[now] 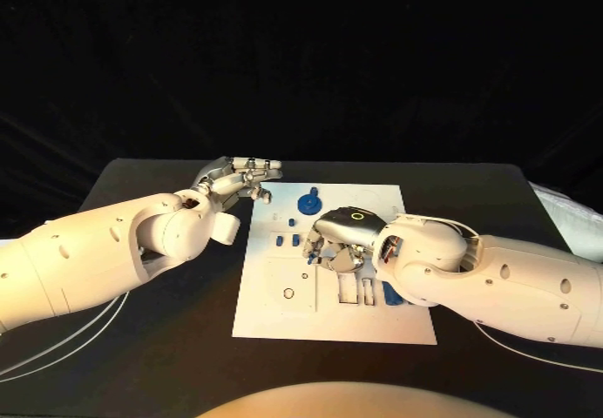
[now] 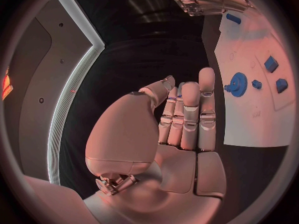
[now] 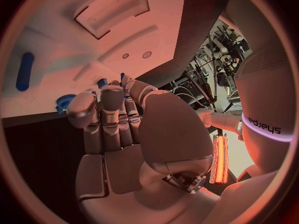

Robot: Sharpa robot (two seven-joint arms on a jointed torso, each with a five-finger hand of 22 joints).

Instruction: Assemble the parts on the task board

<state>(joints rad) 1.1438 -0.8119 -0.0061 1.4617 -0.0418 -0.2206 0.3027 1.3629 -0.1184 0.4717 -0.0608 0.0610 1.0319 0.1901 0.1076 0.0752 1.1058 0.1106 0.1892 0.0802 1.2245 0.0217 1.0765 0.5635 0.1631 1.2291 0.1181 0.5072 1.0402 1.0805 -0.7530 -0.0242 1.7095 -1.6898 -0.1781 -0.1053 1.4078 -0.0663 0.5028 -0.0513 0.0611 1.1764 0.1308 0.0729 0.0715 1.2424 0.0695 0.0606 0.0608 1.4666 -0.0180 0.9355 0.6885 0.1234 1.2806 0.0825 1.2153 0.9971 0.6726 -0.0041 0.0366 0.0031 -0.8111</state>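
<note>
Hands over the board (image 1: 270,305), parts on it.
Right hand (image 1: 337,244) hovers with fingers curled above small blue parts (image 1: 287,241); it most likely grasps one. Left hand (image 1: 236,183), fingers straight and together, holds nothing; a blue gear (image 1: 309,203) lies just beyond its fingertips.

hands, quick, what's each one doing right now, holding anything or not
Left hand: fingers straight and close together, nothing in them, off the task board.
Right hand: over the board, fingers curled down among the blue parts; it most likely holds one.
</note>
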